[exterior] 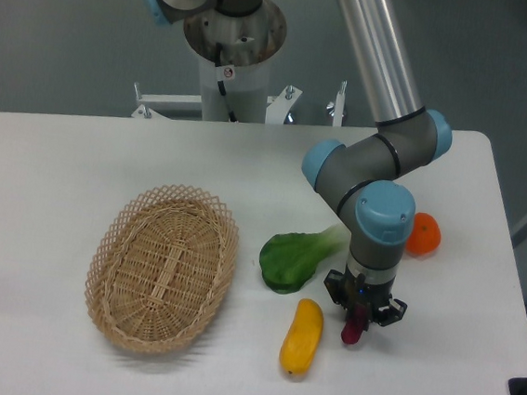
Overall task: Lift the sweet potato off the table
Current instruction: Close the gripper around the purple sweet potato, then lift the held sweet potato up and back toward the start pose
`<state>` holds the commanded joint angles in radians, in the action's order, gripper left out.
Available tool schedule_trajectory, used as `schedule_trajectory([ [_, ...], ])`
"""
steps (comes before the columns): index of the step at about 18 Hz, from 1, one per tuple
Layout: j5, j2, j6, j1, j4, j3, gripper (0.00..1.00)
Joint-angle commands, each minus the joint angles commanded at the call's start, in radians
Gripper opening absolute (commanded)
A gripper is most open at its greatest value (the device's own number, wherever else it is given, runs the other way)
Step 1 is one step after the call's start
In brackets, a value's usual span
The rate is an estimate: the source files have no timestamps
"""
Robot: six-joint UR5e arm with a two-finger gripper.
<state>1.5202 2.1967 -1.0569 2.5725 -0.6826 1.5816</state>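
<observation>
The sweet potato (352,332) is a small dark magenta piece, mostly hidden between my gripper's fingers; only its lower end shows, close to the white table (61,169). My gripper (360,321) points straight down at the table's front right and is closed around the sweet potato. I cannot tell whether the sweet potato still touches the table.
A yellow oblong vegetable (301,337) lies just left of the gripper. A green leafy vegetable (293,259) lies behind it. A round orange fruit (424,234) sits to the right behind the arm. An oval wicker basket (163,265) stands at the left.
</observation>
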Motion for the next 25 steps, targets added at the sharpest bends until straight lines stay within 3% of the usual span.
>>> schedule_trajectory([
  [5, -0.005, -0.035, -0.061, 0.009, -0.027, -0.064, 0.24],
  [9, -0.034, -0.077, -0.124, 0.052, -0.256, -0.201, 0.24],
  [12, -0.041, -0.112, -0.141, 0.072, -0.345, -0.270, 0.24],
  [18, -0.164, -0.204, -0.270, 0.173, -0.406, -0.301, 0.24],
  [25, -0.164, -0.252, -0.489, 0.248, -0.561, -0.319, 0.24],
])
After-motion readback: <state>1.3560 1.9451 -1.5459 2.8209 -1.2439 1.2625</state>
